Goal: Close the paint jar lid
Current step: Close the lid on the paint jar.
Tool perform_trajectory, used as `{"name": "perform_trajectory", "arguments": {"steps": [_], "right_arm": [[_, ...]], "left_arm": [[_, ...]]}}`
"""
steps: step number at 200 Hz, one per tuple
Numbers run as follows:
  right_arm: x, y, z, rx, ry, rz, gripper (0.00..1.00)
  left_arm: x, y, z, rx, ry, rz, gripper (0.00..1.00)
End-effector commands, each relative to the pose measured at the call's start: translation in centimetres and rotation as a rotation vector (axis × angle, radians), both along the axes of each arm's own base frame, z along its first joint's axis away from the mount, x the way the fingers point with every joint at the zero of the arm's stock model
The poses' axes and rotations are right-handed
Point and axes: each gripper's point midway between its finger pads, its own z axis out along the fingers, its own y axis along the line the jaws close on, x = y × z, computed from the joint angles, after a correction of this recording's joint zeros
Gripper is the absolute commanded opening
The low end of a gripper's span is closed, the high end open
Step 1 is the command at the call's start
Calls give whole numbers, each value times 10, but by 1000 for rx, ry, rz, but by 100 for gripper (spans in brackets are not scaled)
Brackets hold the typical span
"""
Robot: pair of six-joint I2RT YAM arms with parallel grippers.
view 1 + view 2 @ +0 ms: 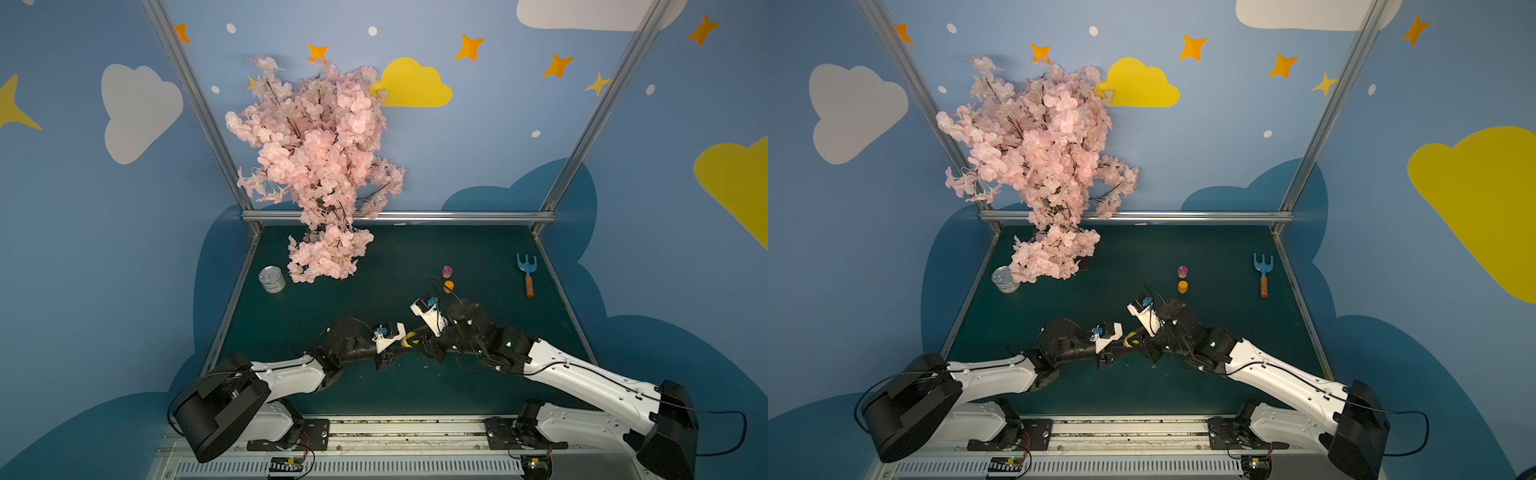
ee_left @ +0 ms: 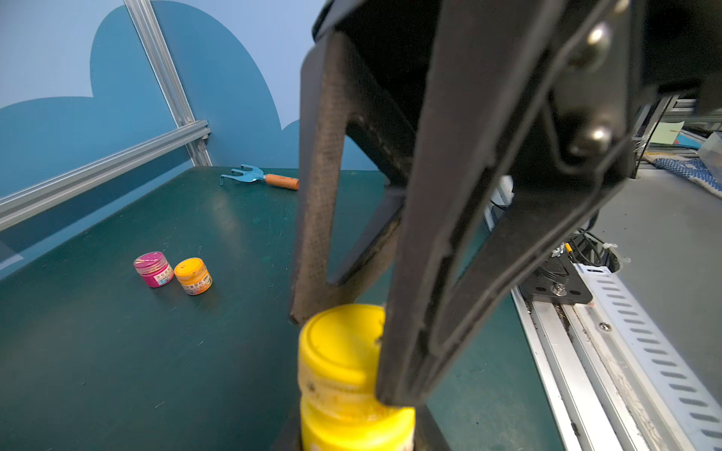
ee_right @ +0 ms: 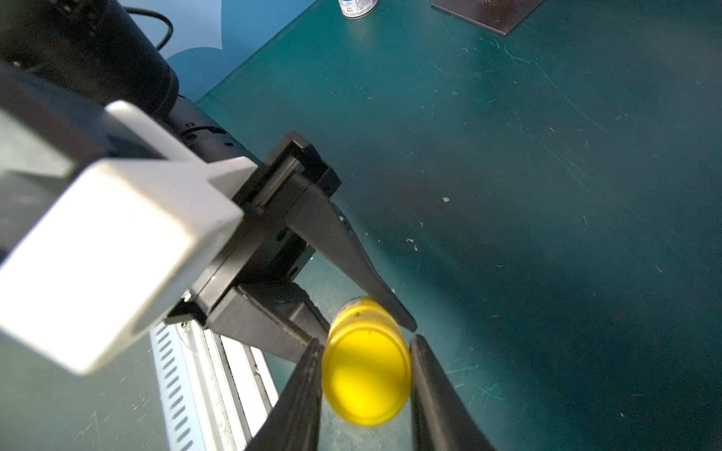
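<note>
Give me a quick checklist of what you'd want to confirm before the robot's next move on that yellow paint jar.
1. Jar body held: the left gripper is closed on the yellow jar. Ok.
2. Lid gripped: the right gripper has a finger against each side of the yellow lid. Ok.
3. Lid on the jar's mouth: it sits on top of the jar. Ok.
4. Lid screwed fully down: a paler band shows between lid and body. Cannot tell.
5. Jar resting on the table or lifted: its base is hidden. Cannot tell.
6. Neighbours clear: the pink jar and orange jar stand well apart from both grippers. Ok.
</note>
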Motion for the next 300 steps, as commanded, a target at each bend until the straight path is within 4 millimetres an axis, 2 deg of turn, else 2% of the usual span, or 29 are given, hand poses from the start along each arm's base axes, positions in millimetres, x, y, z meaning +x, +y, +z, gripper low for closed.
{"name": "perform_trajectory", "arguments": {"steps": [1,69,84,88,112,119,123,156,198,224,266,300], "right_arm": [[-5,-10,-30,-77,70,-21,32],[1,-9,-32,1,44,-84,31],[2,-4,-25,39,42,-82,31],[0,-6,-35,26,56,-83,31],[-5,5,-36,48,80,-31,31],[-9,5,-42,21,105,-22,31],[-7,9,-35,20,103,-19,31],[-15,12,-39,-64,116,52,31],[-25,1,-44,-180,125,133,31],[-26,-1,-47,-196,134,141,31],[-33,8,-59,-199,175,196,30],[-35,7,-65,-250,189,223,30]], "left_arm": [[1,-1,50,-151,-105,-7,32],[1,5,66,-214,-95,13,32],[0,7,70,-226,-102,14,32],[0,8,71,-229,-105,15,32],[0,7,70,-218,-101,11,32],[0,6,68,-209,-96,8,32],[0,5,67,-205,-94,6,32],[-7,-1,60,-169,-80,-62,31],[-15,1,60,-142,-107,-97,31],[-14,2,62,-141,-118,-81,31],[-13,3,60,-118,-128,-78,30],[-20,-1,54,-77,-122,-121,30]]}}
